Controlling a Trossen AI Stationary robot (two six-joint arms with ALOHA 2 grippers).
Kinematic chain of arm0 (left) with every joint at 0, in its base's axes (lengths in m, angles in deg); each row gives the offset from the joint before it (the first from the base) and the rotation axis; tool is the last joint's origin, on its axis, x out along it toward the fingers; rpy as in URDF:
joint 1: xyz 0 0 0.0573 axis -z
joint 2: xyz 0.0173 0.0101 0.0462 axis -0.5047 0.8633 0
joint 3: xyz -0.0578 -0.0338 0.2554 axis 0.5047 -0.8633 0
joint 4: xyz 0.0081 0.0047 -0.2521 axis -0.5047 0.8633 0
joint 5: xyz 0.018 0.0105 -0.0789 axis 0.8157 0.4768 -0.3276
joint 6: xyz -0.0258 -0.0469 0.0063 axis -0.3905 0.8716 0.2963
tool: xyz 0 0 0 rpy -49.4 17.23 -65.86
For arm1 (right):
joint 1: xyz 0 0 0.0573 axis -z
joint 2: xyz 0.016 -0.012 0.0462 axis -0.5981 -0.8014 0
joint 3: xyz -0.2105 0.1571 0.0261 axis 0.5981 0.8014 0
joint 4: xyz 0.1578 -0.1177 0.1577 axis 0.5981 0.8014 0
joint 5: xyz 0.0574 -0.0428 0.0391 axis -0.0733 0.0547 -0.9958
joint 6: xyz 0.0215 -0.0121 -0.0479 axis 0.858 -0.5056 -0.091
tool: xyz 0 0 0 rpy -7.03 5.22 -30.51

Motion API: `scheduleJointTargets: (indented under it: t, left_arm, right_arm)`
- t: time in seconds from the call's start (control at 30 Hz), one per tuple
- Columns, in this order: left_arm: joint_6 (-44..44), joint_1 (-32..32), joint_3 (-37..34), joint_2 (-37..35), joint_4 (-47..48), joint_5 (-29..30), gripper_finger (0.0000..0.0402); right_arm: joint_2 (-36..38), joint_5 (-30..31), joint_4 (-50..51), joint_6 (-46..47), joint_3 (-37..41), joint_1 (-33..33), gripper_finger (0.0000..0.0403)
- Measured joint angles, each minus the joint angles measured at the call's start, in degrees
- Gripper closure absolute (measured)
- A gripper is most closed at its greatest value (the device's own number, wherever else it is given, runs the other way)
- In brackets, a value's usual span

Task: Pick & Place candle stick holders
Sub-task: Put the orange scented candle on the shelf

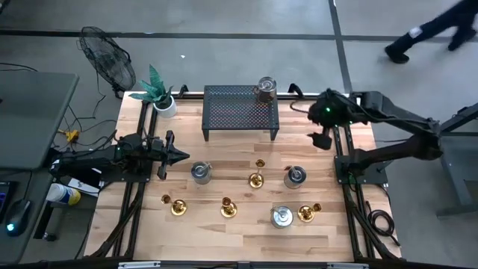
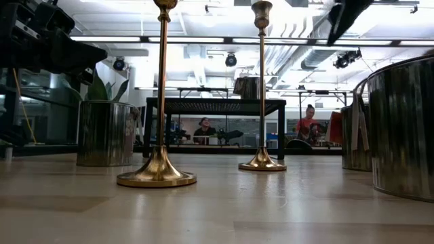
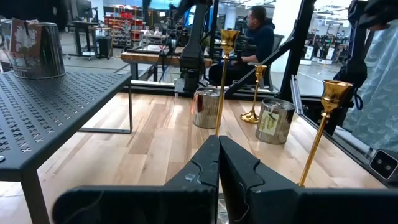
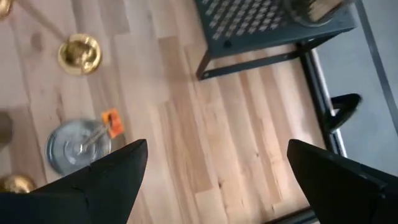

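Observation:
Several gold candle stick holders stand on the front half of the wooden table: one at the front left, one beside it, one near the middle and one at the front right. In the low view two of them rise on tall slim stems. My left gripper hovers at the table's left side, shut and holding nothing, pointing toward the middle; its fingers show pressed together. My right gripper hangs open above the back right of the table, with a holder's base below and beyond it.
A black mesh rack stands at the back centre with a silver tin on top. Three more silver tins stand among the holders. A potted plant sits at the back left corner. People sit in the room beyond.

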Motion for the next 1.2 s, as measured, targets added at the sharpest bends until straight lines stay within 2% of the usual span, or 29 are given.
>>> scheduleJointTargets:
  t: [0.13,0.43,0.67,0.77,0.93,1.2]
  left_arm:
    - [0.0,0.0,0.0,0.0,0.0,0.0,0.0401]
    - [0.0,0.0,0.0,0.0,0.0,0.0,0.0401]
    - [0.0,0.0,0.0,0.0,0.0,0.0,0.0401]
    - [0.0,0.0,0.0,0.0,0.0,0.0,0.0401]
    - [0.0,0.0,0.0,0.0,0.0,0.0,0.0401]
    - [0.0,0.0,0.0,0.0,0.0,0.0,0.0401]
  right_arm:
    - [3.7,-0.3,-1.9,-0.3,5.1,-3.2,0.0025]
    - [10.7,-6.5,-7.2,-0.3,17.0,-10.3,0.0025]
    - [11.3,-9.0,-10.9,-0.3,23.7,-14.0,0.0025]
    - [11.2,-8.2,-14.4,0.1,26.7,-16.0,0.0025]
    - [11.3,-0.8,-19.3,6.2,30.4,-20.8,0.0025]
    - [11.2,-4.9,-22.6,16.5,33.9,-28.0,0.0025]
